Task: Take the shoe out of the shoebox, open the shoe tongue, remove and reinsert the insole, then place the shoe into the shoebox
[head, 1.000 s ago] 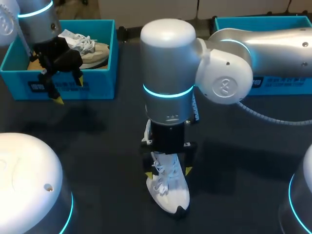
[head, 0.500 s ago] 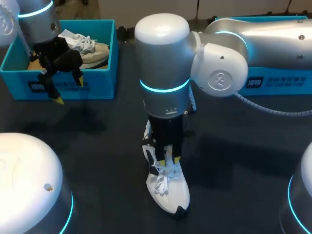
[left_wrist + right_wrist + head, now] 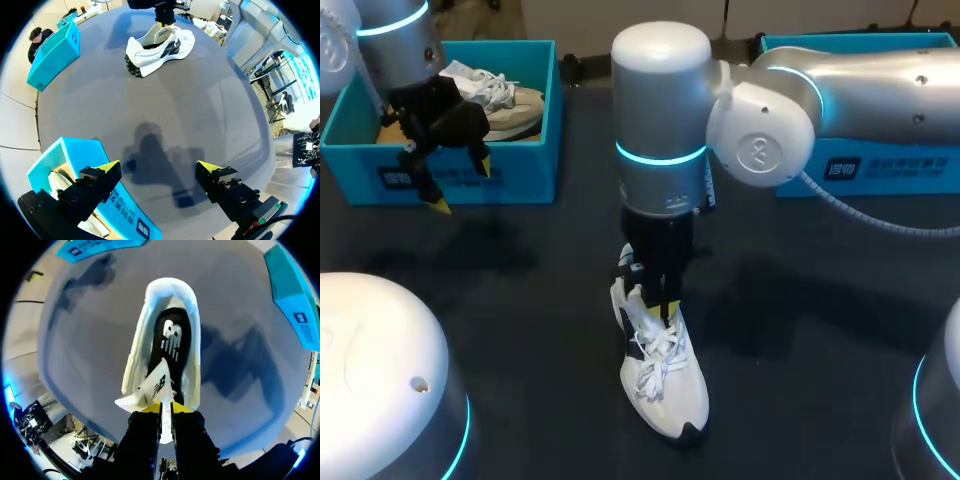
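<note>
Found the shoe out of its box, upright on its sole on the dark worktop, directly under the right jaws. Noted it as white, with loose laces over the front and a dark patch at the toe.

Saw the right jaws narrow, pinched from two sides on the white tongue, with only a sliver of the yellow tips showing beside it. Held the tongue lifted off the opening. Made out the black insole lying inside the shoe just ahead of those jaws, ringed by the pale padded collar. Traced the right arm coming in from its side and standing straight down over the shoe.

Found the left jaws well apart from the shoe, with the shoe far ahead of them across the worktop. Saw them spread wide, tips gripping nothing, with only bare worktop and their own shadow between. Placed them hanging from the left arm, just beside the front wall of a blue box. Spotted a second shoe lying inside that box. Noted another blue box beyond the right arm, well away from both jaws.
</note>
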Robot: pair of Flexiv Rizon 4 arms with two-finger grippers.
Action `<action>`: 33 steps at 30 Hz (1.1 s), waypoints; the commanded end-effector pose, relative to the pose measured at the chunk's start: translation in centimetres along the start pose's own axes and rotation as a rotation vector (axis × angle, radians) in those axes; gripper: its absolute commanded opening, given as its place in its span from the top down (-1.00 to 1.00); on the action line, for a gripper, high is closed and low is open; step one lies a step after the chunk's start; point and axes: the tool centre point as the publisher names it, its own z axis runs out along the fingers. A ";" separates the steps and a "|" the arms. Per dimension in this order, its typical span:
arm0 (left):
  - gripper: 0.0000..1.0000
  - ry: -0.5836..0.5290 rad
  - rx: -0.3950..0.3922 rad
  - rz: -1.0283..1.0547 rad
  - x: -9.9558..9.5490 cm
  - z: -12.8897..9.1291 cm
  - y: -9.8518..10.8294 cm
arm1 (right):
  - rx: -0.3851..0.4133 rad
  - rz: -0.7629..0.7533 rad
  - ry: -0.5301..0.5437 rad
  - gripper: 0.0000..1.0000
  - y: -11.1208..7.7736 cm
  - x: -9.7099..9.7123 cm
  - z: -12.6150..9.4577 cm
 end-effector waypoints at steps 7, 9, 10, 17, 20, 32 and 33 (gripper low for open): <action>-1.00 -0.001 -0.001 0.001 0.1 0.0 0.0 | -0.020 0.049 -0.077 0.75 -2.9 1.1 -2.6; -1.00 -0.001 -0.001 0.001 0.1 0.0 0.0 | -0.024 0.049 -0.084 0.74 -3.3 1.7 -2.6; -1.00 -0.001 -0.001 0.001 0.1 0.0 0.0 | -0.027 0.048 -0.086 0.75 -3.3 1.9 -2.5; -1.00 -0.001 -0.001 0.001 0.1 0.0 0.0 | -0.032 0.038 -0.089 0.69 -2.2 2.7 -0.7; -1.00 -0.001 -0.001 0.001 0.1 0.0 0.0 | -0.041 0.060 -0.101 0.64 -1.7 2.6 -0.1; -1.00 -0.001 -0.001 0.001 0.1 0.0 0.0 | -0.072 0.124 -0.100 0.71 0.9 0.6 1.1; -1.00 -0.001 -0.001 0.001 0.1 0.0 0.0 | -0.067 0.123 -0.095 0.72 1.3 0.5 1.3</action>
